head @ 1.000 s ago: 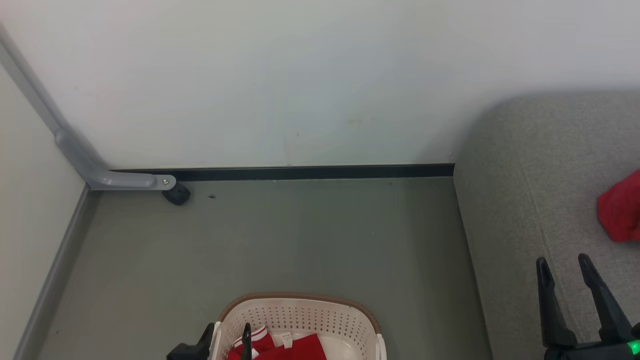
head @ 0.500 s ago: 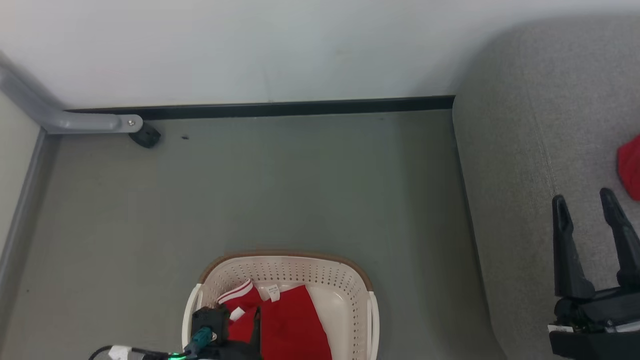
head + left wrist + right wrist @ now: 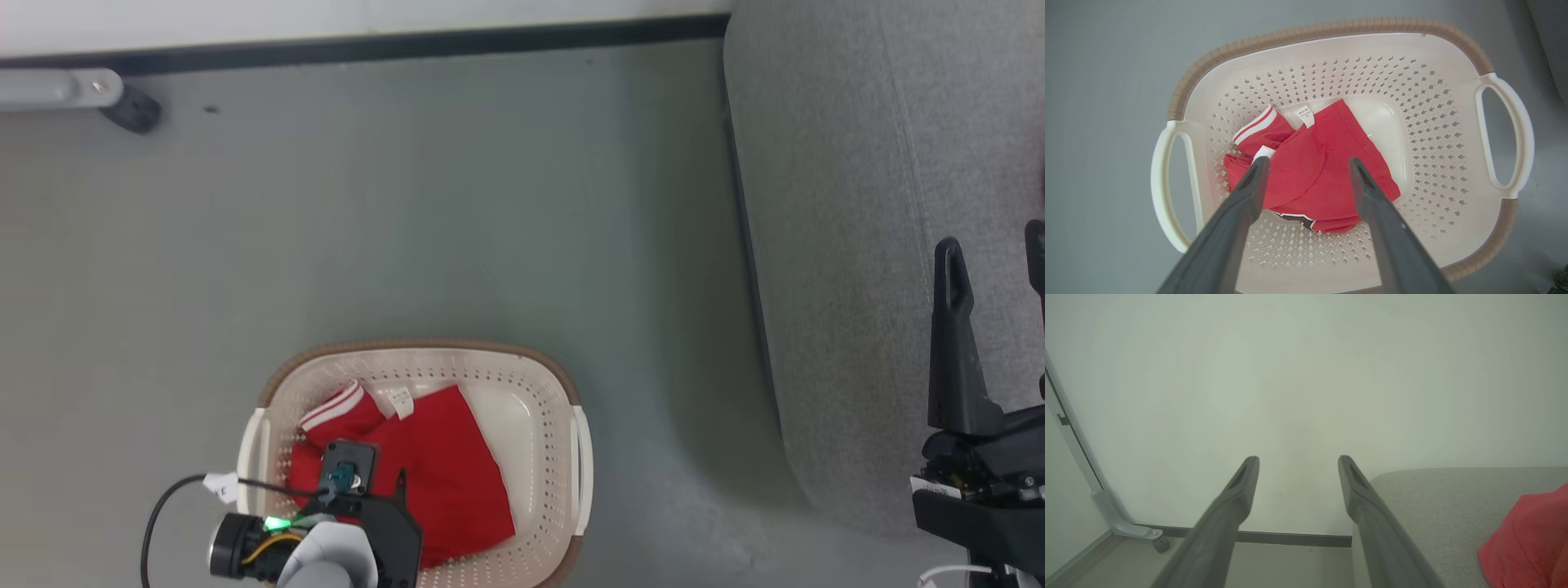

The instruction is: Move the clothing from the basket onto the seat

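The view has tipped down. Spread left gripper [image 3: 1308, 163] now hangs over soft red clothing [image 3: 1331, 134] in the cream perforated plastic basket [image 3: 1331, 30]; right gripper [image 3: 1298, 461], also spread, above the grey fabric seat [image 3: 833, 204]

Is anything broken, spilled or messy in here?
Nothing looks broken or spilled. The red clothing is just crumpled in the basket, which stands upright on the floor. Another red piece lies on the grey seat, where it belongs.

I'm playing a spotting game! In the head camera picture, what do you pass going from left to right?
Small black wheel → oval cream-pink perforated plastic basket → large grey fabric seat.
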Robot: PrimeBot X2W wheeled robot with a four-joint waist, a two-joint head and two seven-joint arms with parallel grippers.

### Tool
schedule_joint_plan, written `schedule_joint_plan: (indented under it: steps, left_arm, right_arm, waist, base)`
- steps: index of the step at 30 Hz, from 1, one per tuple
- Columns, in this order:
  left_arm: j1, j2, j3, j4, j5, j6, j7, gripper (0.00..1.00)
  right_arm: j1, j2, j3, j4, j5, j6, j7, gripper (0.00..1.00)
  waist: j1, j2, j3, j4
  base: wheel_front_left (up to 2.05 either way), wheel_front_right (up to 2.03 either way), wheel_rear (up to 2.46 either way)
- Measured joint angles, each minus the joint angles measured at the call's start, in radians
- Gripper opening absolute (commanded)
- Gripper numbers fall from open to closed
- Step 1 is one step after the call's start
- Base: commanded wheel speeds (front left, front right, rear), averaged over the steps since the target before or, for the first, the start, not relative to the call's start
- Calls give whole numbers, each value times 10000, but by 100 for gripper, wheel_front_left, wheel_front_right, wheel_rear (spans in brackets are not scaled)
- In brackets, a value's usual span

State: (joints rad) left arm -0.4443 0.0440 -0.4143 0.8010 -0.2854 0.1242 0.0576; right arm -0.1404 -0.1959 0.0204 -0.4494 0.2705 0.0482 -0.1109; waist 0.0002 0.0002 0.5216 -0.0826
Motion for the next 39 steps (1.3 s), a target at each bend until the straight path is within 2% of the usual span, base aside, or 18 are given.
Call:
schedule_joint_plan:
  steps: [5, 15, 22, 39]
  left_arm:
    - [-761, 54, -21, 629, 495, -2, 297, 100]
    - [-2195, 637, 153, 1432, 966, -2, 692, 100]
    - [-2864, 671, 17, 2127, 1239, -2, 951, 100]
    - [-3596, 825, 100, 3480, 1296, -2, 1344, 100]
  right_arm:
    - [-272, 73, 84, -186, 2, -42, 52, 100]
    - [-970, 226, 119, -548, 35, -54, -48, 100]
    - [-1543, 268, 84, -566, 35, -56, -194, 100]
    - [-1592, 284, 136, -593, 29, -54, -558, 100]
  waist:
    - [0, 0, 737, -270]
    - [-1, 1, 2228, -835]
    - [0, 1, 3164, -1191]
    - [-1, 0, 4245, -1736]
  base:
    - [0, 0, 0]
    - [0, 0, 0]
    - [0, 0, 0]
    - [0, 0, 0]
